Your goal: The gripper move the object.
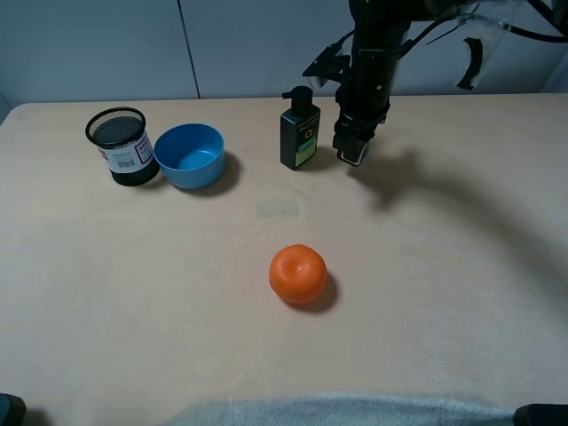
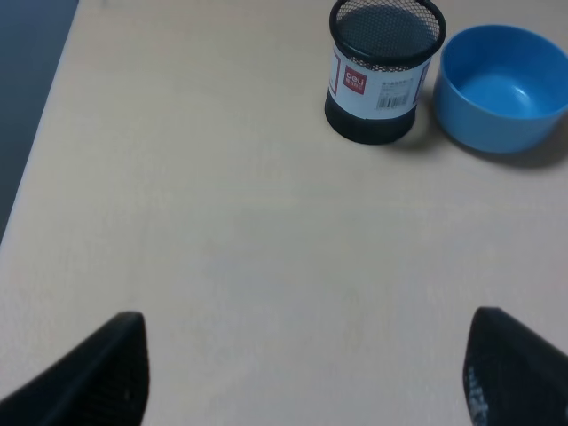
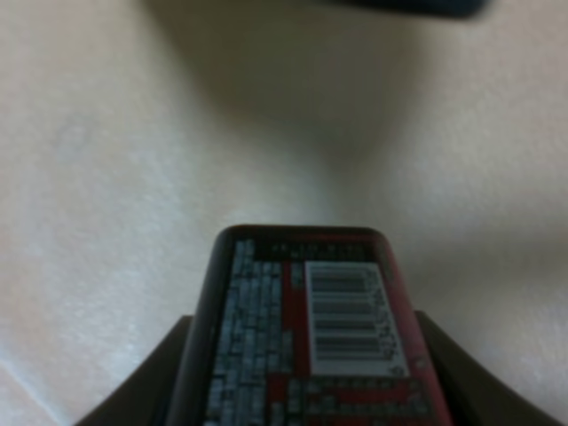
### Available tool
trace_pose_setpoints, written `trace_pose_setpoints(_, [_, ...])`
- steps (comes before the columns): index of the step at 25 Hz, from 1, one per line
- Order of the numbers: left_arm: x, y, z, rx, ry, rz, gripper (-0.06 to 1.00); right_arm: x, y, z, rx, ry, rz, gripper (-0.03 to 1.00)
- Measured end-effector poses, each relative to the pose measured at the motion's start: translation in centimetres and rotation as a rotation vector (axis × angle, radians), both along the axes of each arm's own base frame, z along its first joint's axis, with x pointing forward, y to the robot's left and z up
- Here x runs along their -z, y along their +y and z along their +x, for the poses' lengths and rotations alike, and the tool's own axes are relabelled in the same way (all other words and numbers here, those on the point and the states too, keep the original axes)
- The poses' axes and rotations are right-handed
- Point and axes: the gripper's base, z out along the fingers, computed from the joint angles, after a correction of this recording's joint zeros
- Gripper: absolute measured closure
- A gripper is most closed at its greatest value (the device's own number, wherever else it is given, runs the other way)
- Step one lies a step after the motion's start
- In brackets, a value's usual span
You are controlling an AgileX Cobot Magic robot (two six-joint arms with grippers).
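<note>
My right gripper [image 1: 354,142] hangs from above at the back of the table, just right of the tall pump bottle [image 1: 300,133]. It is shut on the small black bottle [image 1: 352,153]. In the right wrist view that bottle [image 3: 311,337] shows its white-and-red barcode label between the two dark fingers [image 3: 146,382]. The bottle's shadow lies apart from it on the table, so it is held off the surface. My left gripper [image 2: 302,373] is open and empty, with its dark fingertips [image 2: 98,373] wide apart over bare tabletop.
A black mesh cup [image 1: 122,145] and a blue bowl [image 1: 191,155] stand at the back left; both also show in the left wrist view, the cup [image 2: 383,71] and the bowl [image 2: 501,84]. An orange [image 1: 298,273] sits mid-table. Grey cloth [image 1: 355,413] lies at the front edge.
</note>
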Motion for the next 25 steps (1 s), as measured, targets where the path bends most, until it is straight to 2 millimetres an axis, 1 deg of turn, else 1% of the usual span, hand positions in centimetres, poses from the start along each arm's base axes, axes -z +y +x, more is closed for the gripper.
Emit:
trace_pose_setpoints(10, [0.0,0.0,0.0,0.000,0.000,0.000,0.15,0.0,-2.5,1.5,0.065,-0.029,0.016,0.63])
trace_pose_setpoints(18, [0.0,0.0,0.0,0.000,0.000,0.000,0.15,0.0,-2.3,1.8,0.073,-0.060,0.048,0.63])
trace_pose_setpoints(25, [0.0,0.0,0.0,0.000,0.000,0.000,0.15,1.5,-2.3,1.9,0.073,-0.032,0.035,0.63])
